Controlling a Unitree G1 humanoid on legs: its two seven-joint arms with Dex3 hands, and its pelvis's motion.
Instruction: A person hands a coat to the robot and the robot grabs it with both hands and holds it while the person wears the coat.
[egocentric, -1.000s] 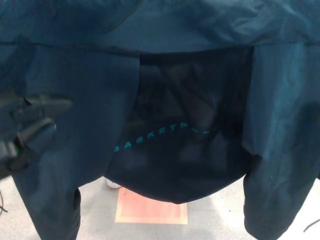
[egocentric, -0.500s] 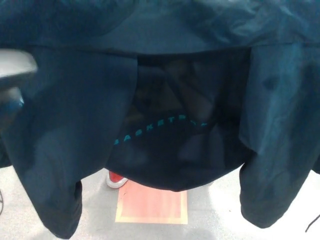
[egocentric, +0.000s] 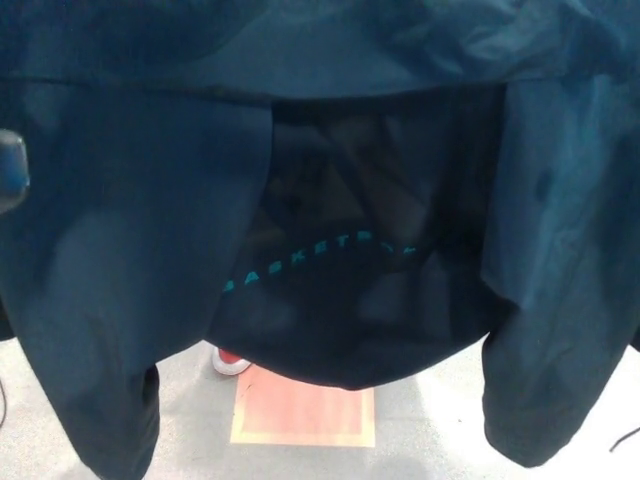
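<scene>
A dark teal coat hangs spread open right in front of the head view and fills nearly all of it. Its inside faces me: a black mesh lining with curved teal lettering. The two front panels hang down at left and right. A small blurred dark piece of my left hand shows at the left edge, beside the coat; how it stands to the cloth is unclear. My right hand does not show. The person is hidden behind the coat except for one shoe.
Below the coat's hem, a red and white shoe of the person stands on the grey floor, next to a reddish wooden floor square. A thin cable lies at the bottom right corner.
My left hand, plainly visible at the left a second ago, has risen and slid out until only a sliver remains. The coat's panels have swayed slightly. The shoe has stayed in sight.
</scene>
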